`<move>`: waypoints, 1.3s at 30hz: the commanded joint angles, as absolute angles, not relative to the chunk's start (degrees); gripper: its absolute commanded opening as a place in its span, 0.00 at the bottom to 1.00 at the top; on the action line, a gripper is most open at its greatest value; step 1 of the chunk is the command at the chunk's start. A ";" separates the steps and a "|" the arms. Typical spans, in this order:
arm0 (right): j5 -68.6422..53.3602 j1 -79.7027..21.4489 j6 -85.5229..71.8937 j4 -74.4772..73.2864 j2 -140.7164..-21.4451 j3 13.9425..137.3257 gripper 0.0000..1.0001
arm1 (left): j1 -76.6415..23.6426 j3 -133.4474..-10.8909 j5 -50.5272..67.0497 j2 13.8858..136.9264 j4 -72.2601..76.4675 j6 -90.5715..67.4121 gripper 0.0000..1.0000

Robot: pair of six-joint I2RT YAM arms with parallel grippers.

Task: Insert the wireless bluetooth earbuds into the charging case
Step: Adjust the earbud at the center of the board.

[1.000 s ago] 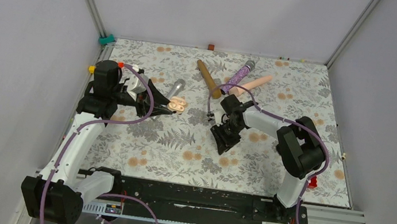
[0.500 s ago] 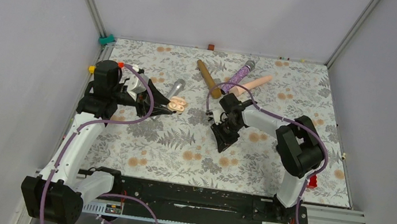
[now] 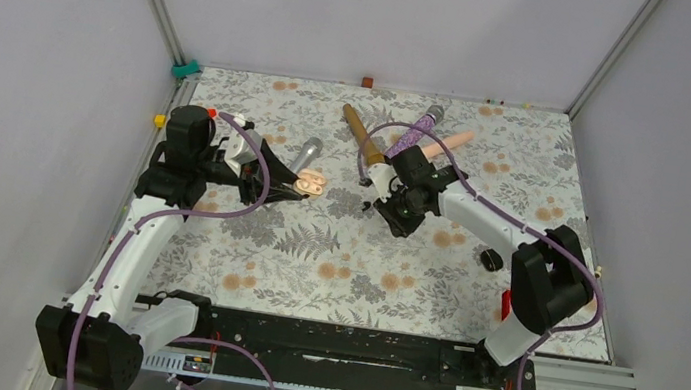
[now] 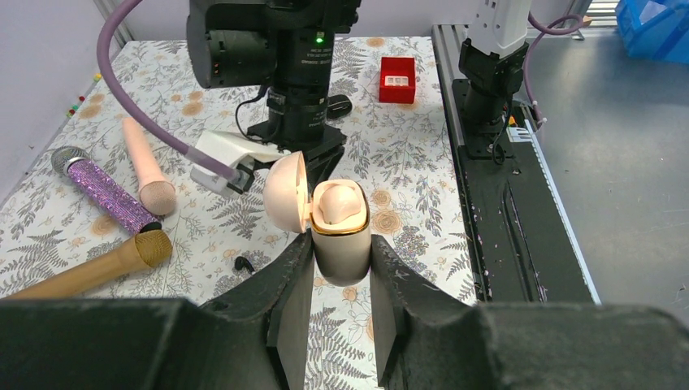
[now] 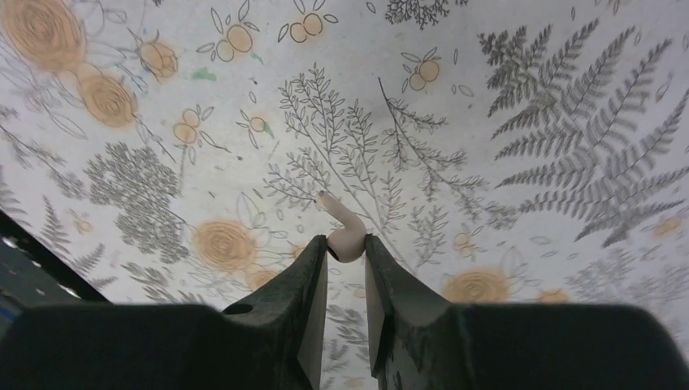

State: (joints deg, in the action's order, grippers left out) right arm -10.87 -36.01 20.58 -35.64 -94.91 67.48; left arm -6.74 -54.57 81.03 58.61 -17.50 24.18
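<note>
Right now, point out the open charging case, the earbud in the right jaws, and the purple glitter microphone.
charging case (image 4: 341, 252): left wrist view, lower shell's front.
earbud (image 5: 347, 241): right wrist view, rounded head.
purple glitter microphone (image 4: 110, 195): left wrist view, mid-handle.

No text, brand, number or sign can be read in any view. The small red box (image 4: 397, 80) on the counter (image 4: 422, 162), at about one o'clock in the left wrist view, carries a white patch, but anything printed there is too small to make out.
</note>
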 commanded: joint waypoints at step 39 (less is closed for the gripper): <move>-18.61 -47.13 28.02 -43.77 -104.47 79.44 0.49 | -6.91 -53.68 80.99 55.88 -15.40 26.36 0.00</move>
State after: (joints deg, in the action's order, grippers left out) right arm -13.56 -51.83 40.07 -45.32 -110.85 80.51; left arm -6.85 -53.84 80.53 57.30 -17.47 24.82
